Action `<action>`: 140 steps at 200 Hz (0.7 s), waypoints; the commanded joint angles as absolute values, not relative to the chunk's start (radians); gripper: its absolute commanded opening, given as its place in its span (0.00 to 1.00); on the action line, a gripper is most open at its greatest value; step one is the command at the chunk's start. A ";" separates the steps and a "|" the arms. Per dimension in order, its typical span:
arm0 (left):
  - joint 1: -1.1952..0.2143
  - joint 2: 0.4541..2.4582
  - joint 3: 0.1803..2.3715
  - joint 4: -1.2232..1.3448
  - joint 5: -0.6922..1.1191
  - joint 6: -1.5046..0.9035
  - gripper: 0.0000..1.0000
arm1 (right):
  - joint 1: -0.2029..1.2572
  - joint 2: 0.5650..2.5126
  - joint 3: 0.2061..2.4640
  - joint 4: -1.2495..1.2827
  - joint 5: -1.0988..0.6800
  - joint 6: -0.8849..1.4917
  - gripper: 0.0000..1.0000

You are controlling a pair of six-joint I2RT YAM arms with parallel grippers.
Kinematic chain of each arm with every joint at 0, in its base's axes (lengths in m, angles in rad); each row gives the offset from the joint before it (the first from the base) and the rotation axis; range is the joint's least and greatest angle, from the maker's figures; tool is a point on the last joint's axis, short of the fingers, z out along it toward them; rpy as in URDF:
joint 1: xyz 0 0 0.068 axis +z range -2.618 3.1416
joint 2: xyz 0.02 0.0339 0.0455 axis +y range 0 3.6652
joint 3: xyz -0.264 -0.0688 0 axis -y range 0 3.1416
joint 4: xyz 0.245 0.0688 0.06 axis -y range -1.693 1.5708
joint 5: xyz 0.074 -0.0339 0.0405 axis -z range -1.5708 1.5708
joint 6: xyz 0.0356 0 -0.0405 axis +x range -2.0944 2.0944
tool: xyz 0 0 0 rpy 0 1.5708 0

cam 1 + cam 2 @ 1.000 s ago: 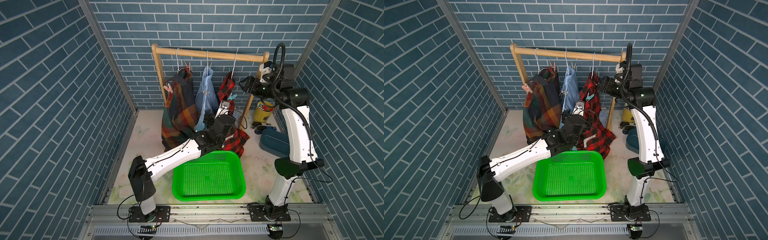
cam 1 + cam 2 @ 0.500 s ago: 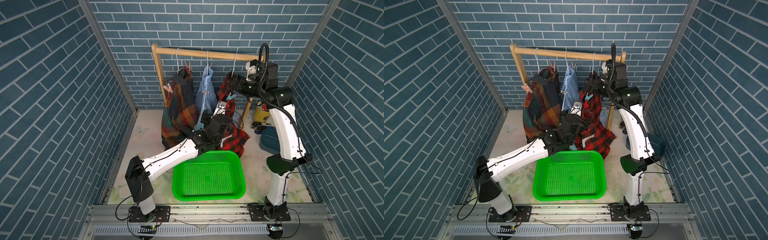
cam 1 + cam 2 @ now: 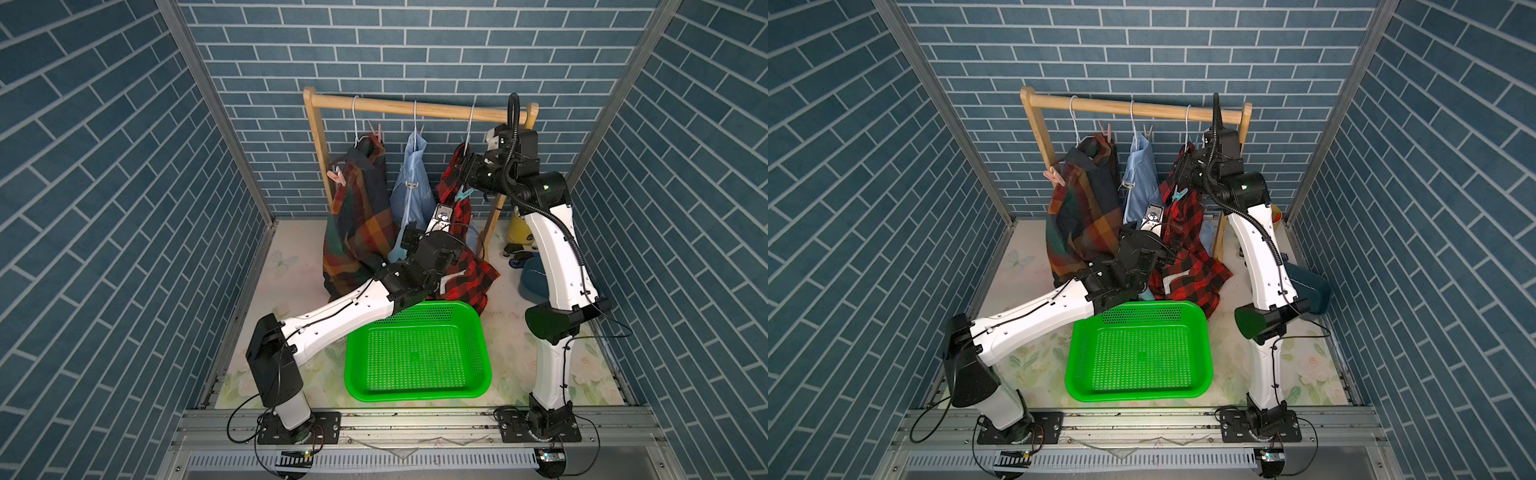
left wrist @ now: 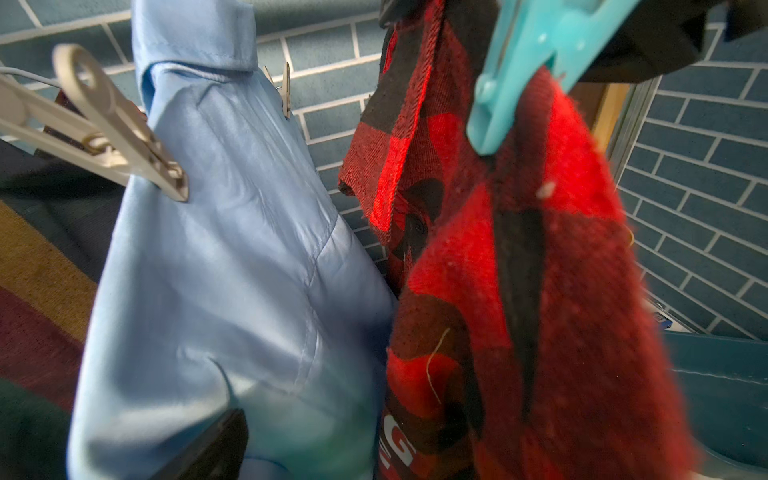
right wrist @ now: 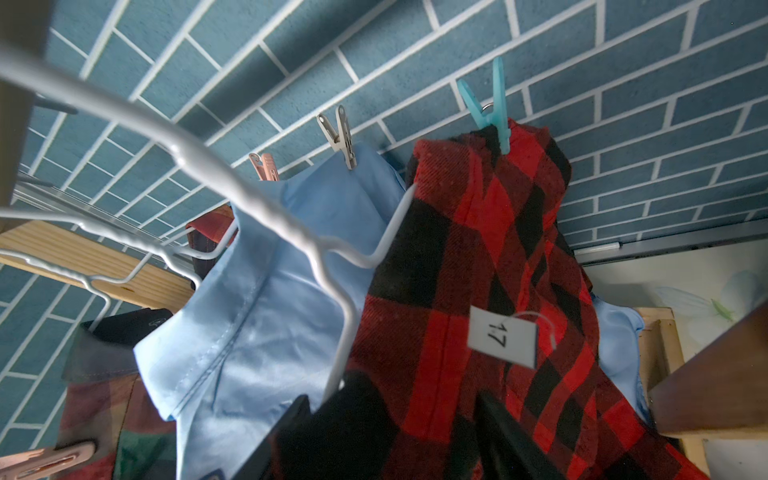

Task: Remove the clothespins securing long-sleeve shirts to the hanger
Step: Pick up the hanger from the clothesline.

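Note:
Three long-sleeve shirts hang on wire hangers from the wooden rail (image 3: 415, 109): plaid (image 3: 357, 216), light blue (image 3: 409, 191) and red-and-black check (image 3: 457, 216). Pink clothespins (image 3: 336, 176) grip the plaid one. A grey-white clothespin (image 4: 108, 129) sits on the blue shirt's near shoulder and another (image 5: 341, 137) on its far one. Teal clothespins (image 4: 519, 83) (image 5: 492, 110) pinch the check shirt. My right gripper (image 5: 395, 428) is at that shirt's top, fingers apart with a fold of its cloth between them. My left gripper (image 3: 415, 239) stands open low between the blue and check shirts; one finger (image 4: 208, 444) shows.
A green basket (image 3: 415, 353) sits on the floor in front of the rack, under my left forearm. A yellow container (image 3: 521, 232) and a dark blue object (image 3: 534, 278) stand by the rack's right post. A white tag marked 17 (image 5: 500, 336) hangs on the check shirt.
My right arm swung left from the rack's right post to the top of the check shirt, and its jaws have narrowed. The left arm has barely moved.

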State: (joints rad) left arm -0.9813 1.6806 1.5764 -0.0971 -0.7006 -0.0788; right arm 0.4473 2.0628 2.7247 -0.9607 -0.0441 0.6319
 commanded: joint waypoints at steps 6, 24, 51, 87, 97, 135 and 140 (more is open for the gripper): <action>-0.978 1.651 1.559 -0.088 -0.696 -0.067 1.00 | 0.452 2.086 2.744 -0.936 -0.012 0.672 0.50; -0.978 1.645 1.556 -0.095 -0.687 -0.067 1.00 | 0.452 2.082 2.744 -0.935 -0.003 0.667 0.38; -0.979 1.625 1.552 -0.116 -0.680 -0.076 1.00 | 0.453 2.070 2.740 -0.922 0.013 0.644 0.21; -0.980 1.572 1.532 -0.157 -0.648 -0.089 1.00 | 0.452 2.059 2.740 -0.894 0.010 0.616 0.00; -0.981 1.554 1.520 -0.169 -0.643 -0.089 1.00 | 0.452 2.053 2.740 -0.890 0.017 0.608 0.00; -0.981 1.475 1.464 -0.203 -0.646 -0.104 1.00 | 0.452 2.019 2.740 -0.882 0.040 0.578 0.00; -0.982 1.465 1.460 -0.210 -0.646 -0.107 1.00 | 0.453 2.013 2.740 -0.881 0.040 0.573 0.00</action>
State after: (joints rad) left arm -0.9821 1.5181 1.4879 -0.1654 -0.6411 -0.0868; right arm 0.4557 2.0686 2.7247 -0.9237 -0.0025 0.6197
